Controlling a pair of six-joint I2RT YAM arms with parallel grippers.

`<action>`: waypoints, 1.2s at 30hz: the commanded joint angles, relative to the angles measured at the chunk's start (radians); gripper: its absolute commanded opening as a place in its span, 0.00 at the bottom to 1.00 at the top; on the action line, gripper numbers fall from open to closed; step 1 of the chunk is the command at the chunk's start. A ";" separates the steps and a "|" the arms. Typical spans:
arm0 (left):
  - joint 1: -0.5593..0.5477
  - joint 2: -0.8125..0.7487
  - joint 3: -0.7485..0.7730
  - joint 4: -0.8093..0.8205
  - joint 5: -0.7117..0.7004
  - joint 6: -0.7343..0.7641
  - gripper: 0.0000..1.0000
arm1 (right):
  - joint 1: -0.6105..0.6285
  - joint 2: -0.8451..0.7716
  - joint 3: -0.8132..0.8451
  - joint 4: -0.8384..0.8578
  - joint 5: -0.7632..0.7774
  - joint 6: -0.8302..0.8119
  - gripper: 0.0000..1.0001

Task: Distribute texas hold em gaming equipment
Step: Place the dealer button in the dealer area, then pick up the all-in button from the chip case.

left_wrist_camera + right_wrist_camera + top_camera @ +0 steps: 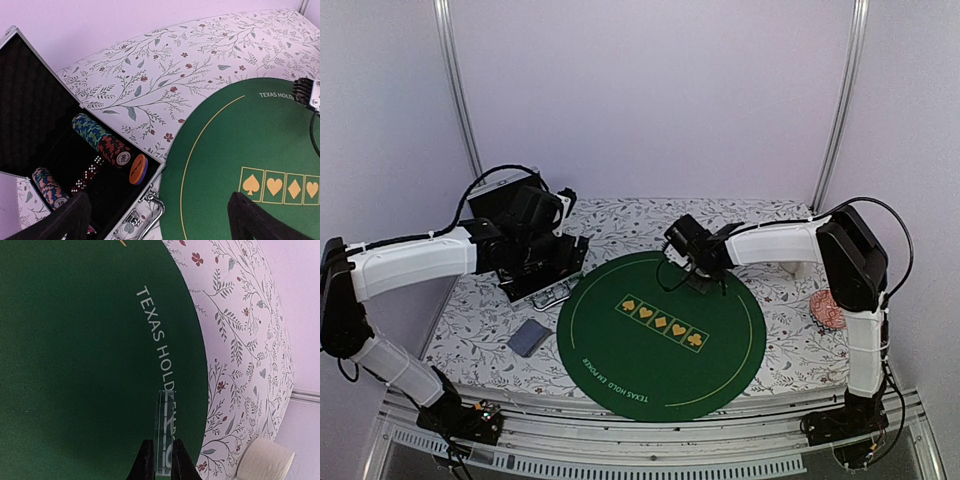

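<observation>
The right gripper (pixel 162 452) has its fingers pinched on the clear disc (pixel 164 415), held edge-on over the green mat (pixel 75 365) near its rim, where white lettering reads "TEXAS HOLD" and then blurs behind the disc. The left gripper (pixel 159 210) hangs with fingers spread wide, holding nothing, over the open case (pixel 30 100) — inside lie poker chips (pixel 97 137), one marked "100", and an orange disc (pixel 137 169) with unreadable print. The cards (pixel 528 337) lie left of the mat.
</observation>
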 commanded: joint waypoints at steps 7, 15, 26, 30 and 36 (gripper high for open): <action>0.020 -0.024 0.003 -0.020 0.000 -0.012 0.98 | 0.038 0.034 0.029 -0.108 -0.136 0.039 0.50; 0.091 -0.023 0.007 -0.061 0.020 -0.052 0.98 | 0.040 -0.164 -0.001 -0.050 -0.370 0.086 0.99; 0.460 -0.125 -0.163 -0.028 0.253 -0.306 0.98 | -0.063 -0.438 -0.194 0.172 -0.573 0.205 0.99; 0.537 -0.145 -0.253 0.006 0.263 -0.356 0.97 | -0.068 -0.452 -0.233 0.176 -0.544 0.212 0.99; 0.628 -0.114 -0.360 0.082 0.374 -0.399 0.80 | -0.068 -0.439 -0.265 0.180 -0.543 0.220 0.99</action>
